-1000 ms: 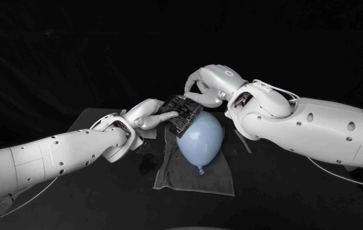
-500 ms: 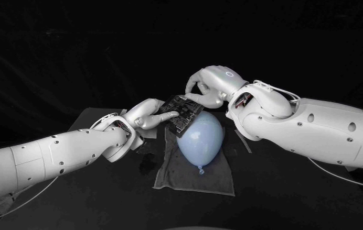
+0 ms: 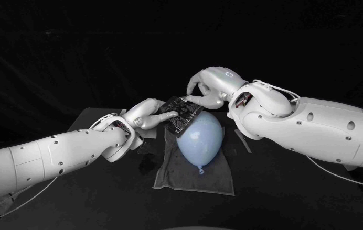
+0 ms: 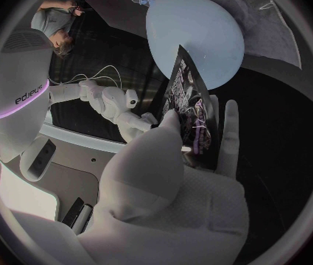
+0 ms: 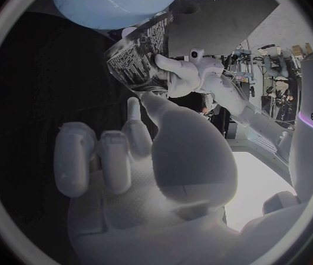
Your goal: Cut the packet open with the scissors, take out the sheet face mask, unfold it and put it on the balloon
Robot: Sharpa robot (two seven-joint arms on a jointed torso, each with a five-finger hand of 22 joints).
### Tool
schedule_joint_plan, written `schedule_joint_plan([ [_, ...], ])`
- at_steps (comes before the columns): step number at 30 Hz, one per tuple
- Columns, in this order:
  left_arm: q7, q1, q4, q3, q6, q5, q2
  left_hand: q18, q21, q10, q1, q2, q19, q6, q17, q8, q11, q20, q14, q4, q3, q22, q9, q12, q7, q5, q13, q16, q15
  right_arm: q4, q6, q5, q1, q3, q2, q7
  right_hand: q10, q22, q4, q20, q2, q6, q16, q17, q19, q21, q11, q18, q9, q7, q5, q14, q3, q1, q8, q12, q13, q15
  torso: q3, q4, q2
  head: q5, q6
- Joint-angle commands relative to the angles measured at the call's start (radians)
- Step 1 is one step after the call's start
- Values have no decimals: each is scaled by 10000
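Observation:
A dark printed packet [image 3: 181, 113] is held up over the far end of the pale blue balloon [image 3: 200, 138], and it touches or nearly touches the balloon. My left hand [image 3: 151, 116] pinches the packet's near-left side between thumb and finger. My right hand [image 3: 208, 89] grips its far top edge from above. In the left wrist view the packet [image 4: 191, 109] stands edge-on before the balloon [image 4: 197, 32], with my left hand [image 4: 171, 176] in front of it. In the right wrist view, my right hand [image 5: 141, 159] reaches to the packet [image 5: 138, 53], where the left hand [image 5: 189, 70] also grips.
The balloon lies on a grey cloth [image 3: 193, 176] in the middle of the black table, knot toward me. A thin pale strip [image 3: 243, 141] lies just right of the balloon. A small dark object [image 3: 147, 161] sits at the cloth's left edge.
My right hand has shifted very slightly at the packet's far edge. The packet, the balloon and my left hand stay as they were.

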Motion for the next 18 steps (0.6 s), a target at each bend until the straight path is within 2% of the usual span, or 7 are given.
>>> schedule_joint_plan([
  [1,92,19,51,20,25,-101,13,158,-62,-7,69,223,-46,43,17,37,-35,26,-35,-17,71,-20,24,-44,-13,39,-21,5,-25,-58,876,-160,-6,-18,33,-1,-221,1090,23,84,-161,-201,-51,1570,-40,-170,60,-34,-52,75,19,813,-149,-37,-133,-274,-233,104,-3,5,-4,15,-2],
  [5,45,20,63,19,-3,-280,6,159,-64,-13,93,196,-42,37,21,34,-38,25,-38,-24,70,-24,34,-54,-11,39,-27,1,-26,-98,1078,-152,-5,-27,31,85,-378,972,64,149,-302,-339,-62,1558,-148,-354,131,8,-89,147,19,806,-333,-32,-211,-460,-377,171,-1,9,-3,3,-14],
  [18,-7,20,115,-18,-67,-1047,-26,160,-66,-15,117,178,-39,36,25,33,-38,25,-39,-29,72,-27,44,-62,-15,39,-32,-2,-28,-74,1269,11,-1,-37,-218,251,-350,1017,100,167,-300,-324,-48,1583,-117,-299,140,-7,-89,152,19,811,-386,-39,-205,-414,-332,184,10,-10,1,-17,-73],
])
